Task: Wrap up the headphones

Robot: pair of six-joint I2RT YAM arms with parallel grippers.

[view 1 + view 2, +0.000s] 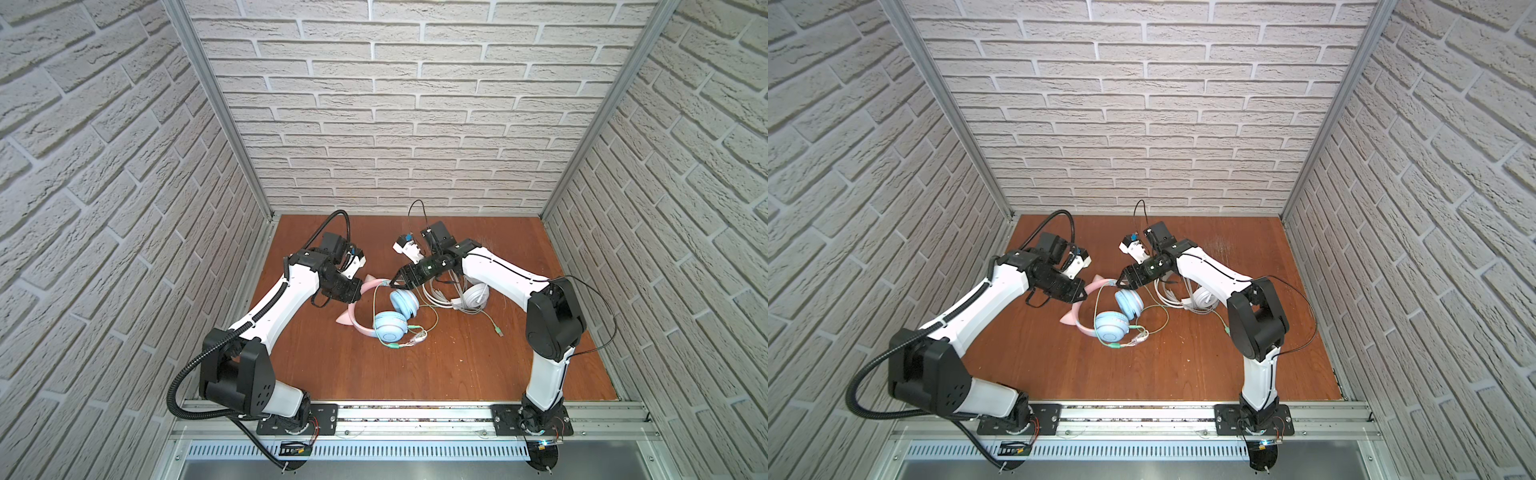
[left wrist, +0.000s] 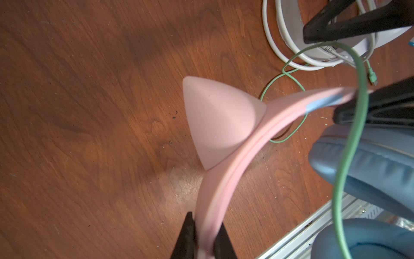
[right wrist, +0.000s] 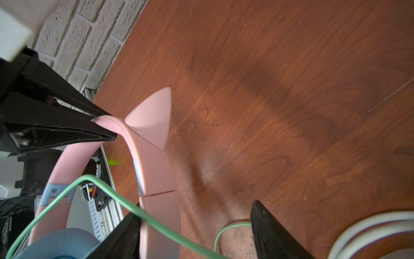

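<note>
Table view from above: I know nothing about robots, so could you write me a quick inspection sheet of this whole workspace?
Surface: brown wooden table, scuffed, with a few specks.
Job's things: pink cat-ear headphones with blue earcups, mid-table; white headphones beside them.
Clutter: nothing seen.
Grippers: left gripper shut on the pink headband; right gripper open, jaws astride the same headband further along.
Cables: green cable loose and unwrapped, looping over the table; white cable in loose loops by the white pair.
Surroundings: brick-pattern walls on three sides; metal rail along the front.
</note>
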